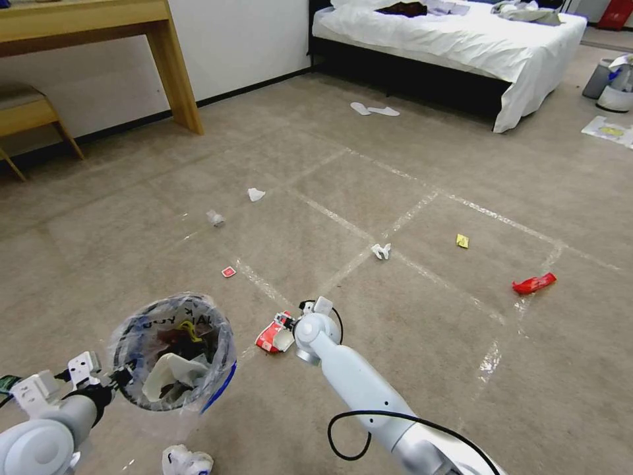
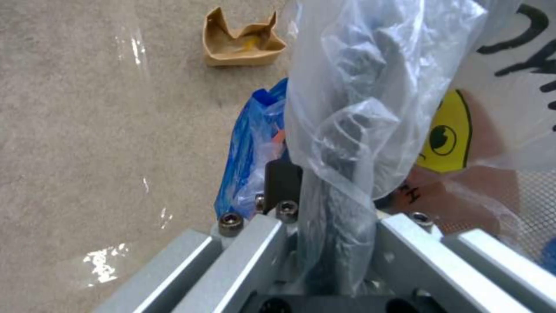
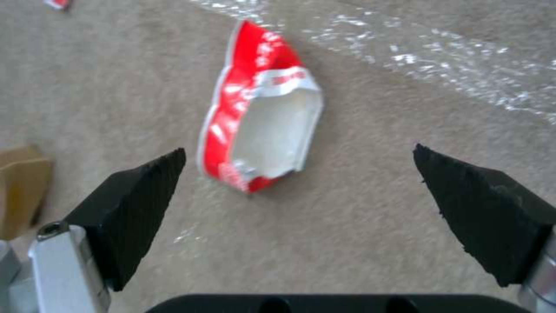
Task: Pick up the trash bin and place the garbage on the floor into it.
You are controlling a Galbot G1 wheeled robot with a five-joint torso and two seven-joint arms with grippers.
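Holding the small round trash bin (image 1: 173, 353) lined with a crinkly clear plastic bag bearing black letters, the left gripper (image 1: 113, 377) sits at the robot's lower left, its fingers (image 2: 339, 182) pinched together on the bin's rim through the plastic. The bin hangs above the beige short-pile carpet floor (image 1: 409, 165), its mouth facing up with white paper and dark scraps already inside. Just below it on the carpet lies a crumpled white tissue (image 1: 186, 460). The left wrist view shows a folded brown cardboard piece (image 2: 240, 40) on the floor beyond the bin, and a fold of blue plastic (image 2: 249, 148) hanging beside the fingers.

Toward the middle, a torn red-and-white paper cup (image 1: 274, 334) lies on its side on the carpet, close to a strip of shiny clear tape. The right gripper (image 3: 298, 182) hovers just over it, pointing down, its black wedge-shaped fingers (image 3: 130, 204) spread wide with the cup between and slightly beyond their tips, not touching either.

Farther out are a small red wrapper (image 1: 228, 272), two white tissue lumps (image 1: 256, 194) and a third (image 1: 381, 251) on a tape crossing. To the right lie a small yellow scrap (image 1: 462, 241) and a long crushed red wrapper (image 1: 534, 284), well apart from both grippers.
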